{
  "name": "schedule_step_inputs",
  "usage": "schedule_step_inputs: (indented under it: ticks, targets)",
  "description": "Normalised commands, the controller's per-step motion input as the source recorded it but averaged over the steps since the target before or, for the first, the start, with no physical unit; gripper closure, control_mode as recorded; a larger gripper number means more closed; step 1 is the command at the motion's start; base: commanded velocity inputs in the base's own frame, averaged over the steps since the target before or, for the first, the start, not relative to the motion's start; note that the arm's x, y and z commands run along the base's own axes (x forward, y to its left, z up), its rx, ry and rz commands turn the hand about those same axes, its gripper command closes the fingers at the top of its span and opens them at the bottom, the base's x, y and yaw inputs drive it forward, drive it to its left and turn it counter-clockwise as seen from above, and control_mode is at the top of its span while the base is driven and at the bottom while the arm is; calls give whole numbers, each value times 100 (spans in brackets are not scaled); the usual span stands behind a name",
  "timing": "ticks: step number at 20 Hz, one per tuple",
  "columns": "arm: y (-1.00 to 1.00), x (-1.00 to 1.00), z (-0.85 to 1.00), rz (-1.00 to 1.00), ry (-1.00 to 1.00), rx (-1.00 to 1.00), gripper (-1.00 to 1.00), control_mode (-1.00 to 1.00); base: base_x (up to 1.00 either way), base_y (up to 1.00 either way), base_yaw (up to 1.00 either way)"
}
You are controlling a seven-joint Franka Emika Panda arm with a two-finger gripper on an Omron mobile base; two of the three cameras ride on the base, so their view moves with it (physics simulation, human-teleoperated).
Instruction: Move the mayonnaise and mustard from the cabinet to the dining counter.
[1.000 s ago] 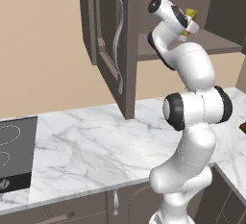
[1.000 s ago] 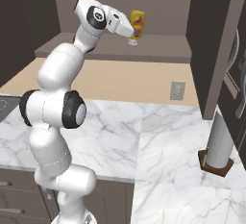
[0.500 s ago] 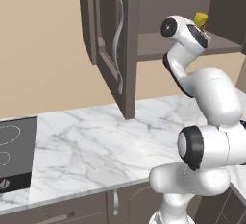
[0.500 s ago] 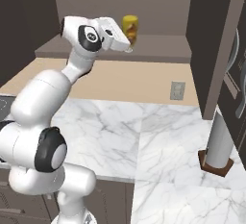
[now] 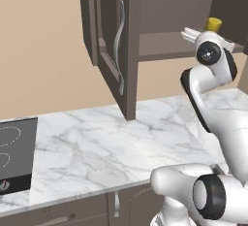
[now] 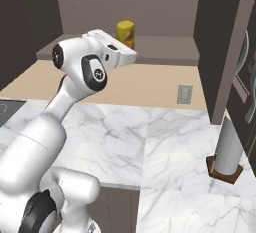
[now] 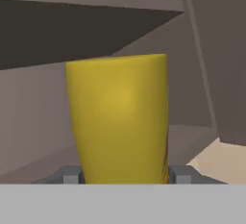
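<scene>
The yellow mustard [image 7: 117, 117] bottle is held in the pincer, off the shelf of the dark brown cabinet [image 5: 111, 36]. One cabinet door hangs open, with a long curved silver handle [image 5: 119, 45] on it.

The white robot arm [image 6: 85, 72] reaches up to the shelf. In the hand view, the pincer [image 7: 120, 176] has one grey tip on each side of the bottle, right at its sides. The bottle sits between the tips, and they look closed on it. The bottle looks big and near here, and its lower end is hidden.

From the left base view, just the yellow base of the bottle pokes up behind the arm's hand. From the right base view, the bottle shows behind the hand, in front of the shelf.

Under the cabinet lies a white marble surface [image 5: 111, 147] with grey lines. A black cooktop [image 5: 14, 157] sits at its left end.
</scene>
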Motion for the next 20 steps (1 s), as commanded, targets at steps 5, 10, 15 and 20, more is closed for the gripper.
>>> schedule_step_inputs:
  ticks: [5, 10, 15, 20]
  targets:
    - [3, -100, 10, 52, 0, -13, 100, -100, 0, 0, 0]
    - [4, -87, 24, 51, 6, -11, 100, -100, 0, 0, 0]
    - [5, -80, 16, 43, 8, -13, 100, -100, 0, 0, 0]
    - [31, -54, 1, 23, 3, -11, 100, -100, 0, 0, 0]
